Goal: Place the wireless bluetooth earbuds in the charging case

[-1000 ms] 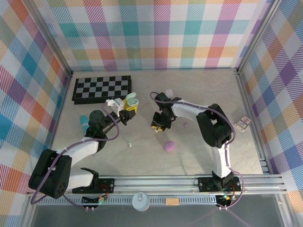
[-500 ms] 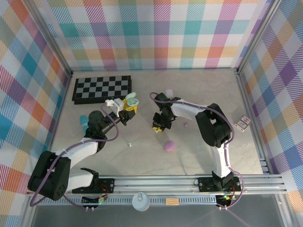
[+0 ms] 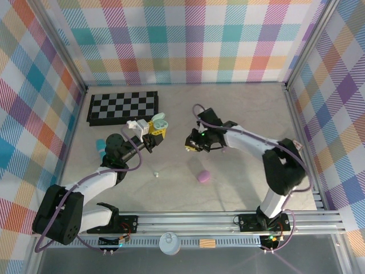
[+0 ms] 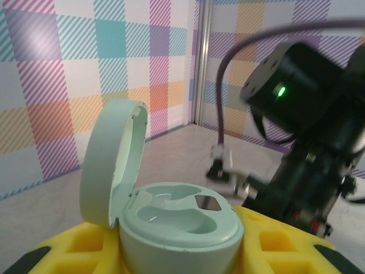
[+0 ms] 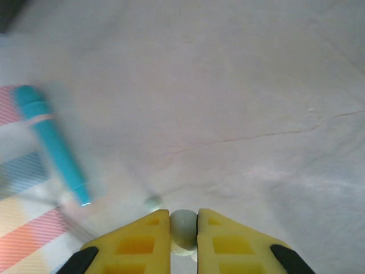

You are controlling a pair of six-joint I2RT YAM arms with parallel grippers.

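Case: mint green charging case (image 4: 179, 220) sits with its lid up, held between the yellow jaws of the left gripper (image 3: 155, 129). Both little beds inside look bare.
Left jaws: closed snug on the case, holding it up off the surface (image 3: 239, 114) near the chessboard (image 3: 122, 107).
Right jaws: the right gripper (image 5: 183, 228) is pinched nearly shut on one small pale earbud (image 5: 183, 221). The bud sits right between the two yellow tips.
Where the right arm is: in the top view its gripper hangs above the middle of the surface, near the open case but not touching it.
Other buds: a tiny white earbud (image 3: 155, 174) lies on the surface in front of the left arm. I think it is one more bud, but it is too small to be sure.
Purple thing: a purple case (image 3: 202, 176) rests on the surface, well apart from the green one.
Teal stick: a teal cylinder (image 5: 50, 142) lies on the surface. It is not part of this job.
Step now: I think the bud is picked up and is being carried to the open case.
Next move: bring the bud over one bare bed, turn it so it fits, go down slowly, then let go.
Watch out: the bud is tiny and smooth, so it could slip or land crooked.
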